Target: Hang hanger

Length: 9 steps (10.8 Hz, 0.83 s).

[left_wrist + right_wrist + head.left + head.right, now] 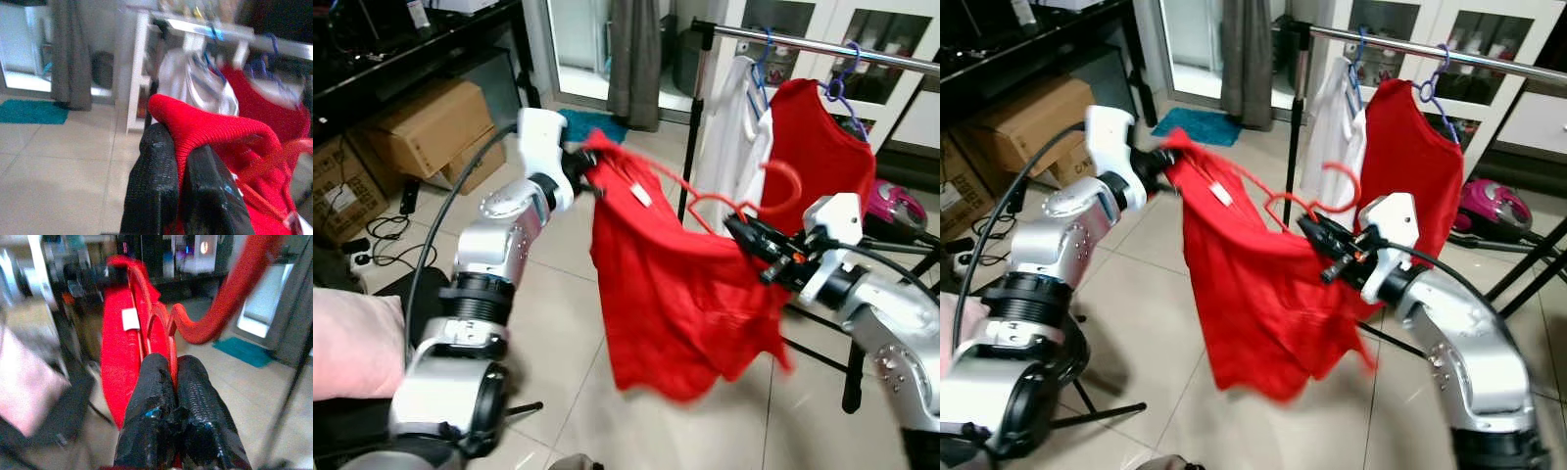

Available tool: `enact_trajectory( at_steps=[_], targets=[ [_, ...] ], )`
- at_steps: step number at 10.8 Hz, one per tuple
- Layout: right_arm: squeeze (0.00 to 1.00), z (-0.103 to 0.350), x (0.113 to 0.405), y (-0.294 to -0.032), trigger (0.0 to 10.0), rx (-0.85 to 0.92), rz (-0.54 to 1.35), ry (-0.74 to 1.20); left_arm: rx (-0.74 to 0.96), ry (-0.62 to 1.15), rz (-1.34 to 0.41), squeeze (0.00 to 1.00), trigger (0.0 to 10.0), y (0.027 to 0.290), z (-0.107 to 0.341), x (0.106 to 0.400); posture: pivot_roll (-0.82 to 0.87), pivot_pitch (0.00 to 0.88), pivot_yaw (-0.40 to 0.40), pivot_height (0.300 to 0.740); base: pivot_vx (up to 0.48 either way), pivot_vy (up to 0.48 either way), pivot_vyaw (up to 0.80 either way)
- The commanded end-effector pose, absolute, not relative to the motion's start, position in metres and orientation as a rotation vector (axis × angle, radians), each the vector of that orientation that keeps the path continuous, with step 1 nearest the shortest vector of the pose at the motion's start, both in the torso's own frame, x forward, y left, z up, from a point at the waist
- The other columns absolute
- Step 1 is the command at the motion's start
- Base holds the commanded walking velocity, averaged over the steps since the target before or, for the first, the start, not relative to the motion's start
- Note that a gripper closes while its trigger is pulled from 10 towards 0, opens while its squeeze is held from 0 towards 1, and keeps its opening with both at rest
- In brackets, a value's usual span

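Note:
A red shirt (675, 294) on a red hanger (773, 201) is stretched in the air between my two arms. My left gripper (590, 174) is shut on the shirt's shoulder; the left wrist view shows red cloth (205, 125) pinched between its black fingers (151, 181). My right gripper (741, 227) is shut on the hanger, and in the right wrist view the red hook (230, 303) curves up just beyond its fingers (195, 396). The metal rail (822, 44) of the clothes rack runs above and behind, a little beyond the hook.
On the rail hang a white garment (729, 127) and a red shirt (822, 147) on blue hangers. The rack's black legs (857, 367) stand on the tiled floor at right. Cardboard boxes (431, 127) sit at left, a pink cushion (352, 343) near left, a pink vacuum (896, 206) far right.

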State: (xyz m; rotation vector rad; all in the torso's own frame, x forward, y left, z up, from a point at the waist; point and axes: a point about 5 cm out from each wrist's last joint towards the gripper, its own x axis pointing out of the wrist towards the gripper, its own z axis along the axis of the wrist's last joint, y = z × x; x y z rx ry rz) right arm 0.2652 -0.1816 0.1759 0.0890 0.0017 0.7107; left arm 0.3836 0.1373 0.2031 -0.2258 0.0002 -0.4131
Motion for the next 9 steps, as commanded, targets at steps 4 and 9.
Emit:
enact_trajectory(
  at_steps=[4, 9],
  targets=[
    [0.00, 0.177, 0.253, -0.181, 0.0, 0.219, 0.790, -0.030, -0.397, -0.051, -0.367, 0.00, 0.0, 0.150, 0.207, 0.387, -0.07, 0.000, 0.073, 0.740, 0.000, 0.000, 0.00],
    [0.00, 0.206, 0.302, -0.155, 0.0, 0.306, 0.432, -0.188, -0.116, 0.129, -0.794, 0.00, 0.0, 0.057, 0.166, 0.352, -0.07, 0.000, 0.085, 0.740, 0.000, 0.000, 0.00]
  ],
)
